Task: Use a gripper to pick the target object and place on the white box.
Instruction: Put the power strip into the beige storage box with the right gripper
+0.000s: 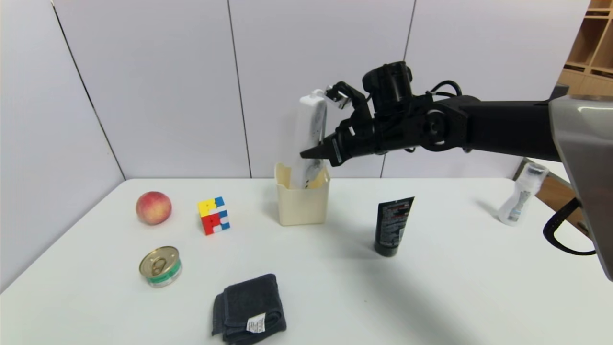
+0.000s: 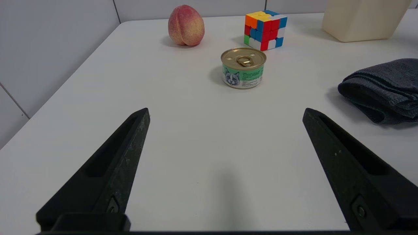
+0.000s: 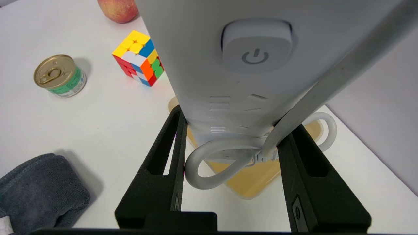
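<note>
The right gripper (image 1: 316, 151) is clamped across the power strip (image 1: 310, 139), which stands near upright, its lower end directly beneath the jaws inside the white box (image 1: 302, 203); the left gripper (image 2: 225, 117) idles with jaws apart.

Bright, even light from above; soft shadows fall on the white bench (image 1: 455, 287). The power strip (image 3: 228, 65) looks blurred up close.

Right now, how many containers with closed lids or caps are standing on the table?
3: the pull-tab can front left near the dark towel, the black tube right of the white box, and the clear bottle at the far right edge.
</note>
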Controlling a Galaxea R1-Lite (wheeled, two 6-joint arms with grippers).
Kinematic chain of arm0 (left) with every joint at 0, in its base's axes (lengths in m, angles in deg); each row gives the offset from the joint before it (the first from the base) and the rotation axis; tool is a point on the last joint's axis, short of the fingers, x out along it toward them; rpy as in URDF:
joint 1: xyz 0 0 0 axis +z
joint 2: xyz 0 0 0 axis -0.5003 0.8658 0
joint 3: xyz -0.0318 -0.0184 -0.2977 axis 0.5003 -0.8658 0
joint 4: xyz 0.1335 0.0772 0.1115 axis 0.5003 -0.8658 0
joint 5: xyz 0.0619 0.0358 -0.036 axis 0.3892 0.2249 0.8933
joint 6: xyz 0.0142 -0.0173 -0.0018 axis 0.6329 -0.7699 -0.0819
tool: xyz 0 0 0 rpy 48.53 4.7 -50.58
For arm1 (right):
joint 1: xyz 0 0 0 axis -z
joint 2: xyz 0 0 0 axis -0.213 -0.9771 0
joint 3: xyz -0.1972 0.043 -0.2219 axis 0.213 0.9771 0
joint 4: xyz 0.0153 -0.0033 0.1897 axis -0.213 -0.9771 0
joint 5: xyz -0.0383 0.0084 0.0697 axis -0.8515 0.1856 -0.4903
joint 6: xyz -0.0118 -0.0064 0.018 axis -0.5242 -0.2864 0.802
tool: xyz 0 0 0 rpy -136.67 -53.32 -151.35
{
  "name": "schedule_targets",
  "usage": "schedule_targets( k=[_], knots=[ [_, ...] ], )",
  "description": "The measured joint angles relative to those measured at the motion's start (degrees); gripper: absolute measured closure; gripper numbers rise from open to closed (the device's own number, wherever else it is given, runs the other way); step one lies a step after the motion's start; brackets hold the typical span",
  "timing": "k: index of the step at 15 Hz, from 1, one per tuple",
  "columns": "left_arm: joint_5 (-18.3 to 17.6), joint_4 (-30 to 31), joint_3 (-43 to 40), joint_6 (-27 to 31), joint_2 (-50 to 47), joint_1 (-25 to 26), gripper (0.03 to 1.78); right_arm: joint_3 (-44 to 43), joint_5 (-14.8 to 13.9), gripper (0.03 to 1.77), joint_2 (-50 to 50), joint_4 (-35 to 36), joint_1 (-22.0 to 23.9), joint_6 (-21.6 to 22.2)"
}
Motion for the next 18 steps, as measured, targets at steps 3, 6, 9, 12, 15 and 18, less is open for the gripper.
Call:
schedule_targets(
  k=[3, 6, 9, 12, 15, 18],
  knots=[
    [0.0, 0.0, 0.0, 0.0, 0.0, 0.0, 0.12, 0.0, 0.0, 0.97, 0.0, -0.1, -0.1, 0.0],
    [0.0, 0.0, 0.0, 0.0, 0.0, 0.0, 0.12, 0.0, 0.0, 0.97, 0.0, -0.1, -0.1, 0.0],
    [0.0, 0.0, 0.0, 0.0, 0.0, 0.0, 0.12, 0.0, 0.1, 0.97, 0.1, -0.1, -0.2, 0.0],
    [0.0, 0.0, 0.0, 0.0, 0.0, 0.0, 0.12, 0.0, 0.0, 0.97, 0.3, -0.1, -0.2, 0.1],
    [0.0, 0.0, 0.0, 0.0, 0.0, 0.0, 0.12, 0.0, 0.1, 0.97, 0.5, -0.1, -0.2, 0.1],
    [0.0, 0.0, 0.0, 0.0, 0.0, 0.0, 0.12, 0.0, 0.0, 0.97, 0.6, -0.1, -0.2, 0.1]
  ],
)
